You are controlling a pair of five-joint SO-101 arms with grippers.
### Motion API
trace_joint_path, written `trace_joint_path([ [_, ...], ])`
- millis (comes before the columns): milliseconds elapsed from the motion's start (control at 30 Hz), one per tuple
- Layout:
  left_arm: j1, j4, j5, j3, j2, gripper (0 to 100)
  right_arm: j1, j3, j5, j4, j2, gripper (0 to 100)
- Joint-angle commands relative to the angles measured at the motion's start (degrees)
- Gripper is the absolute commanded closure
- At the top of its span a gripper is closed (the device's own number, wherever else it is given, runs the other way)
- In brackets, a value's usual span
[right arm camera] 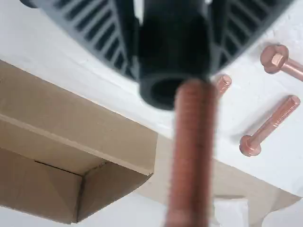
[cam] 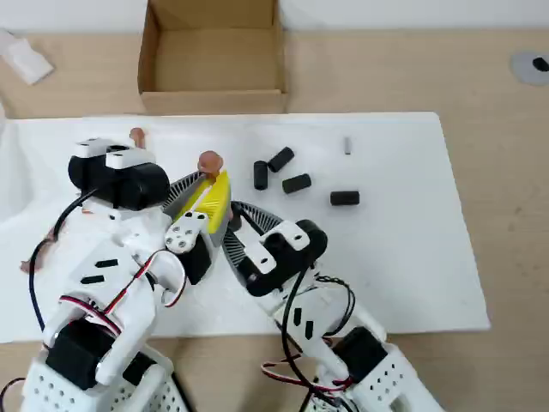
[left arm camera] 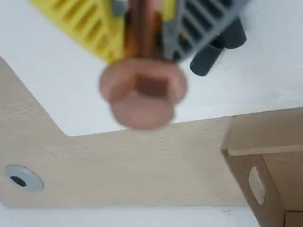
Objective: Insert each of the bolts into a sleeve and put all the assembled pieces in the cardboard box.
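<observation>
While left tool (left arm camera: 142,52) pinches a bolt (left arm camera: 142,94), right tool (right arm camera: 174,68) pinches a sleeve (right arm camera: 173,33), cardboard box (cam: 214,103) open beyond

A lab or office workspace: wooden desk (cam: 497,129), cable grommet (cam: 530,66), white mat (cam: 403,257).

On the left gripper (left arm camera: 144,45): 1 yellow finger (left arm camera: 80,19), 1 grey, both w/ ribbed slats; the bolt (left arm camera: 142,92) it grips is copper-pink. The right gripper (right arm camera: 173,68) is black, ribbed too, and the sleeve (right arm camera: 173,38) in it is matte black. The loose sleeves (cam: 296,184) are black, the spare bolts (right arm camera: 270,125) same copper. The mat (cam: 403,257) is plain white, table (cam: 386,77) pale wood grain, cardboard box (cam: 154,64) brown. The arms (cam: 111,283) are white w/ black motors (cam: 129,184), red/black wires (cam: 300,373).
</observation>
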Motion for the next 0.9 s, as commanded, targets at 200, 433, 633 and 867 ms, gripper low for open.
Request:
trace_joint_path([
  [200,0.4,-4.1,-1.0,0.2,-0.6,99,-0.4,-0.2,0.3,-1.3,-7.3,98.9],
  [433,0.4,-4.1,-3.3,0.7,-0.7,99,-0.4,-0.2,0.2,-1.3,-7.3,98.9],
  [633,0.4,-5.1,-4.3,3.5,-0.7,99,-0.4,-0.2,0.2,-1.3,-7.6,98.9],
  [867,-1.6,-8.4,-4.2,5.4,-0.7,99,-0.4,-0.2,0.2,-1.3,-7.6,98.9],
])
